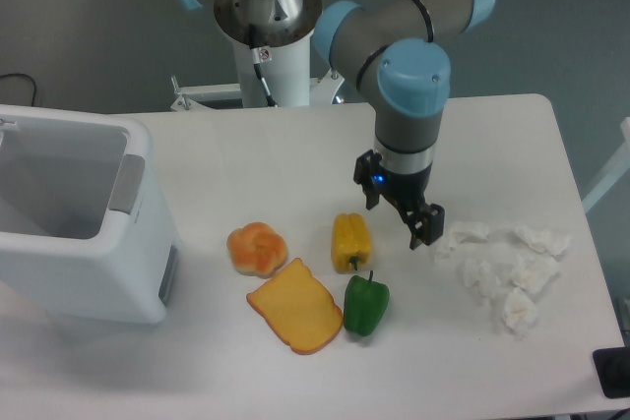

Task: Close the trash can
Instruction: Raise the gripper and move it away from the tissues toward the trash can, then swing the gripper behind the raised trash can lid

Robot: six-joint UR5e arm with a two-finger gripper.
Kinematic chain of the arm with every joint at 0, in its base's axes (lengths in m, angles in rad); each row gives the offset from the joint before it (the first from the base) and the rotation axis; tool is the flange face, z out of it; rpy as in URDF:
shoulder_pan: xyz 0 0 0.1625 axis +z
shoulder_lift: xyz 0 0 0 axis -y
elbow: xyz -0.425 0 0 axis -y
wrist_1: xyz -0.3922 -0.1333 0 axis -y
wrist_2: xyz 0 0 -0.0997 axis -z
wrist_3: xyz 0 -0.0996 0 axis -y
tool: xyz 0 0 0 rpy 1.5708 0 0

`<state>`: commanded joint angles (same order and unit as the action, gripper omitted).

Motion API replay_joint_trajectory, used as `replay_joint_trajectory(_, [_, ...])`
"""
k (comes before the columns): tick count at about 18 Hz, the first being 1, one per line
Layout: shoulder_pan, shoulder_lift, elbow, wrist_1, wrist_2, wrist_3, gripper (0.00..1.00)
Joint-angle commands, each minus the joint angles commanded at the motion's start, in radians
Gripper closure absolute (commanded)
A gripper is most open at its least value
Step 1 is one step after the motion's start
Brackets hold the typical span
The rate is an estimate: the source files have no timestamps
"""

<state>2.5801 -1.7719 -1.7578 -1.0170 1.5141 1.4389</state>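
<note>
1. White table (295, 150) fills the view, grey floor behind, and the claw (421, 231) hangs well above it, right of centre
2. Fingers seen edge-on and dark; can't tell if they're spread or pressed together, and nothing shows between them
3. Just left sits a yellow pepper (351, 241), tissues (507, 268) just right
4. Further out: green pepper (365, 305), toast (294, 307), bun (256, 248)
5. Far left, well apart, the bin (84, 228) stands open
6. Closing hasn't begun, I'd say; next the arm must cross left to reach the lid
</note>
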Motion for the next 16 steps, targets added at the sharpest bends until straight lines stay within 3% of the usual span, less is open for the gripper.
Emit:
replay_joint_trajectory(3, [-0.011, 0.080, -0.031, -0.026, 0.002, -0.064, 0.00])
replay_joint_trajectory(9, [-0.052, 0.242, -0.031, -0.179, -0.092, -0.236, 0.00])
replay_joint_trajectory(16, [-0.242, 0.318, -0.035, -0.190, -0.115, -0.550, 0.00])
